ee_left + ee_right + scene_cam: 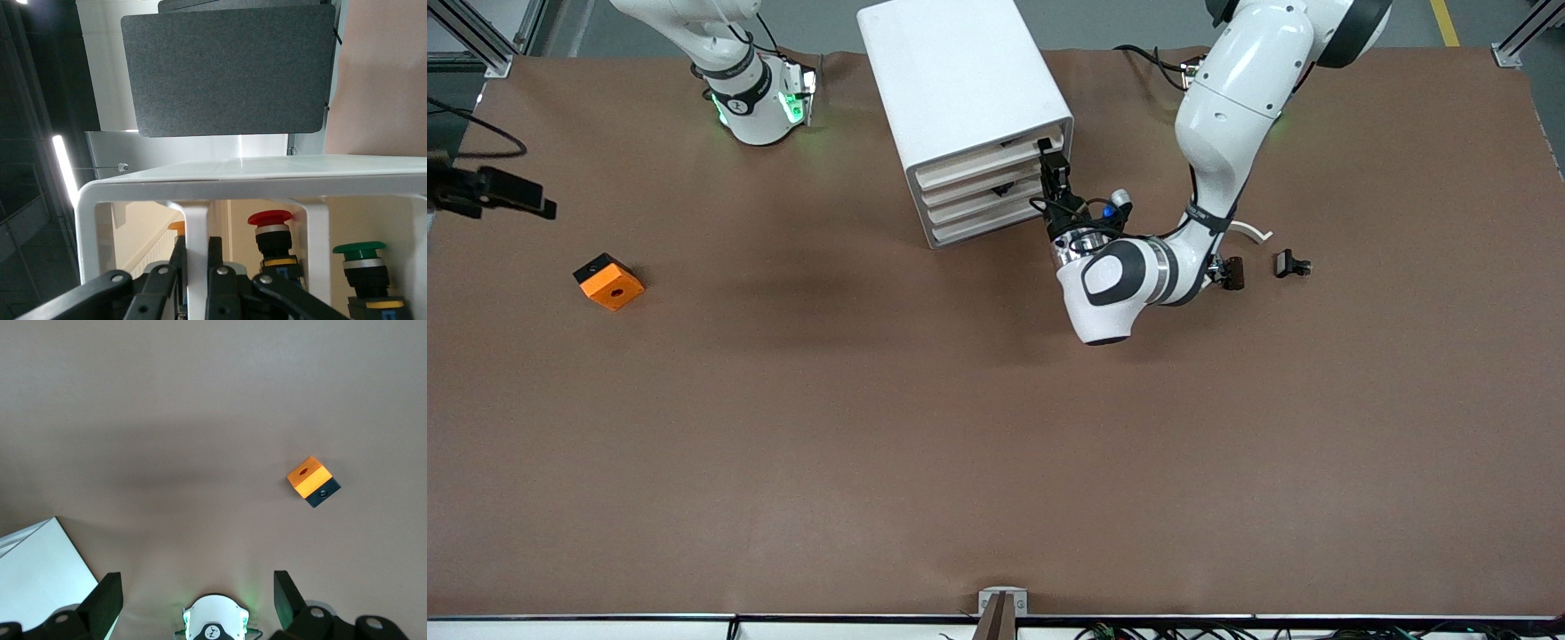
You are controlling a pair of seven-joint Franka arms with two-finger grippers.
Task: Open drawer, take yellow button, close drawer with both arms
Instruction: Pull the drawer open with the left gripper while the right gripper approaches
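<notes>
The white cabinet (960, 80) stands near the robots' bases. The drawer (983, 163) is its highest one and looks about flush with the three below. My left gripper (1048, 162) is at the drawer's front, at the end toward the left arm. In the left wrist view the left gripper (197, 248) is shut on a white upright bar (197, 223) of the drawer front. A yellow-orange cap of the button (175, 227) peeks out beside one finger; its body is hidden. My right gripper (198, 600) is open and empty, high over the table, and is moving.
A red push-button (270, 223) and a green one (360, 253) stand inside beside the bar. An orange block with a hole (609, 282) lies toward the right arm's end. Two black clips (1291, 264) and a white arc (1251, 232) lie beside the left arm. My black right gripper juts in at the front view's left edge.
</notes>
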